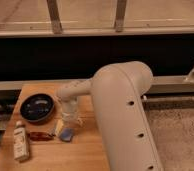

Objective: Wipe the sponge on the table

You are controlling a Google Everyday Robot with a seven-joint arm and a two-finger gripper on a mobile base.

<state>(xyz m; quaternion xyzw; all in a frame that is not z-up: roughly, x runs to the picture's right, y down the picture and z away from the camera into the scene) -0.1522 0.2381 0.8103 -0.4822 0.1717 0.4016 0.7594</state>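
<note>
On our counter (50, 159), a white bottle (20, 144) and a reddish-brown oblong (39, 135) lie just left of the light-blue sponge (66, 134). Our gripper (69, 123) hangs right above the sponge; we cannot tell its hold. A leftward wipe could shove both.

Backdrop, top to bottom. We record a pale sandy surface along the top, crossed by a left post (54, 14) and a right post (119, 14), both grey. Beneath them we list a light rail (150, 31) running the full width, then a broad black band (90, 57), then a grey ledge (175, 84). At right we enter a speckled grey floor (182, 135). The light is warm and dim. At lower left we note a wooden table (55, 156), with the gripper (69, 122) low over its middle.
</note>
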